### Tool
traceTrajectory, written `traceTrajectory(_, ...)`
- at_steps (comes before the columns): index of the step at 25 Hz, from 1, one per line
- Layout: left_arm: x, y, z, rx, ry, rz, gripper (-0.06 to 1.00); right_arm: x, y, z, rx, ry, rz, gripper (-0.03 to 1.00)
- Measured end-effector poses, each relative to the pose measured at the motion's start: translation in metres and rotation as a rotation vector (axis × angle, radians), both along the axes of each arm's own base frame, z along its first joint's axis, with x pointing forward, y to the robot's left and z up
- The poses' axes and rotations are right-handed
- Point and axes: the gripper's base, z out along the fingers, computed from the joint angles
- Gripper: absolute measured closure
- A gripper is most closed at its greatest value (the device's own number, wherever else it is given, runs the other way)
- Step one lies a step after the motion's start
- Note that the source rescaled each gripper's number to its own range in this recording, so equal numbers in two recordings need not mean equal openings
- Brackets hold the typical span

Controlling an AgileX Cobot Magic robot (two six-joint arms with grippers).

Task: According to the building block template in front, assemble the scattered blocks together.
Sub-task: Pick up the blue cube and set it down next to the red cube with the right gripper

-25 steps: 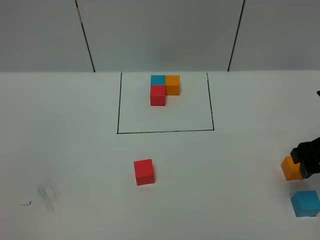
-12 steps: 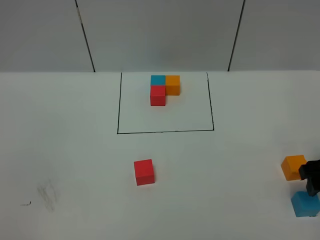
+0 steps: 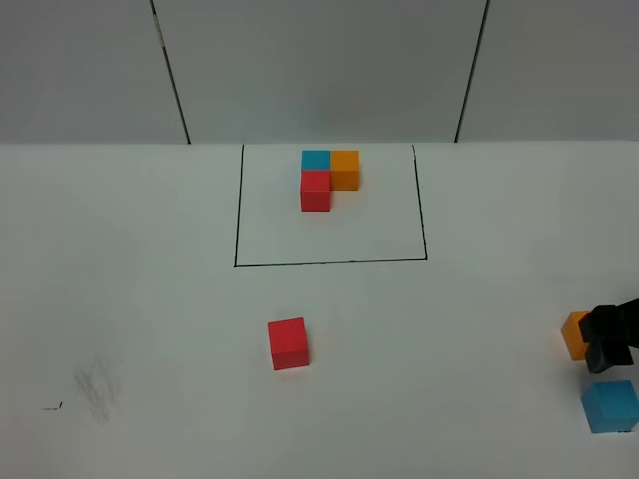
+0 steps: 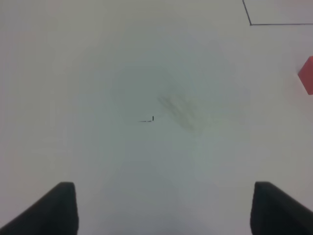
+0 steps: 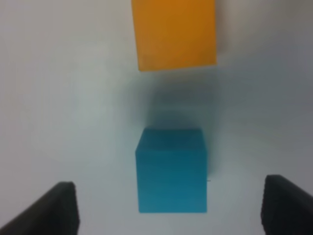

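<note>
The building block template (image 3: pixel 327 178) is a blue, orange and red L inside a black-line rectangle (image 3: pixel 236 210) at the table's back. The loose red cube (image 3: pixel 288 343) sits in front of the frame and shows at the edge of the left wrist view (image 4: pixel 307 74). The loose orange cube (image 3: pixel 575 334) and blue cube (image 3: pixel 610 405) sit at the right edge, apart. My right gripper (image 3: pixel 611 339) hovers over them, covering the orange cube's right side. In the right wrist view it (image 5: pixel 168 210) is open, with the blue cube (image 5: pixel 171 169) between the fingers and the orange cube (image 5: pixel 173 32) beyond. My left gripper (image 4: pixel 164 210) is open and empty.
A grey smudge and a small black mark (image 3: pixel 95 389) lie on the white table at the front left; they also show in the left wrist view (image 4: pixel 178 110). A corner of the black frame line (image 4: pixel 274 23) shows there too. A grey panelled wall stands behind the table.
My right gripper dipped toward the blue cube, then shifted back left over the orange cube's right side. The cubes and the left arm have stayed put.
</note>
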Motion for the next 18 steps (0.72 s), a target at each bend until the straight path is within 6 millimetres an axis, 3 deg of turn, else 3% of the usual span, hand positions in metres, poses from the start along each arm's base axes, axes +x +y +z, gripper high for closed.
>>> traceTrajectory(6,0.0,0.0,0.0,0.0,0.0,0.0,0.36,-0.004,0.0,-0.022,-0.006,0.056,0.011,0.4)
traceTrajectory(18,0.0,0.0,0.0,0.0,0.0,0.0,0.36,-0.003,-0.001,-0.04,-0.013,0.066,0.027,0.4)
